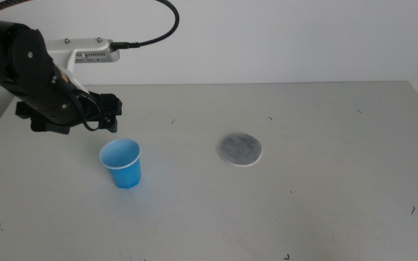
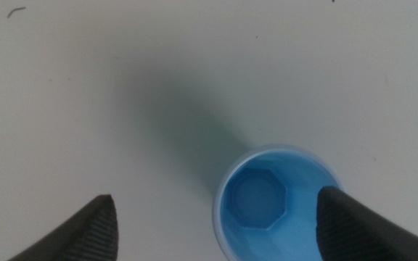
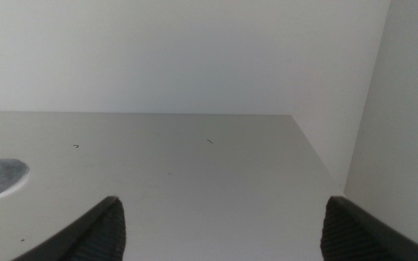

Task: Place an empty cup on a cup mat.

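Directly below the left gripper (image 2: 216,217), jaws wide: the cup (image 2: 274,203), nearer one jaw.

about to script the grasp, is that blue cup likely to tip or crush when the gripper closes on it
The cup looks thin-walled and empty, so probably very light and easy to dent under a hard squeeze. It tapers to a narrow base, so a sideways nudge from the open left gripper above it may tip or slide it.

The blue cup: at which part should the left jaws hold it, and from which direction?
Probably grip the cup at its rim from above. It stands upright with its mouth open, and the left gripper hangs open over it, one jaw above the inside.
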Robot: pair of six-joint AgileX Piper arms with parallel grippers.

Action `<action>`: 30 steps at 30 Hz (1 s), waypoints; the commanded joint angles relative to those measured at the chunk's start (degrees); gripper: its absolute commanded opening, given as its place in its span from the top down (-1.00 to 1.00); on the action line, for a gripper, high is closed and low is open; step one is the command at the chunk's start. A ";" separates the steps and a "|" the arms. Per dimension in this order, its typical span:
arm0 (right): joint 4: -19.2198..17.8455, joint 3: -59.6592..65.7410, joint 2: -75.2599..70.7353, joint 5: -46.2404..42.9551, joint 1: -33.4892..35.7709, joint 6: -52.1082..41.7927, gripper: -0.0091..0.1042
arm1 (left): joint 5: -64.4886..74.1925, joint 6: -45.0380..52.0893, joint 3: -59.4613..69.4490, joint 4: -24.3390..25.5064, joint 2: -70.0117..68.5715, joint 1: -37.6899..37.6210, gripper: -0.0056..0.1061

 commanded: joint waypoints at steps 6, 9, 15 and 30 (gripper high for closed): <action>-0.52 -0.66 -1.10 -4.47 0.11 -0.49 -0.82 | -3.49 1.15 -1.96 -0.59 3.65 0.00 -0.98; -0.52 -0.66 -1.10 -4.47 0.11 -0.49 -0.82 | -3.40 1.10 -1.96 -0.59 6.47 0.00 -0.98; -0.52 -0.66 -1.10 -4.47 0.11 -0.49 -0.82 | -3.44 1.31 -1.96 -0.59 10.21 0.00 -0.97; -0.52 -0.66 -1.10 -4.47 0.11 -0.49 -0.82 | -1.63 1.48 -1.96 -2.11 11.09 -0.04 0.90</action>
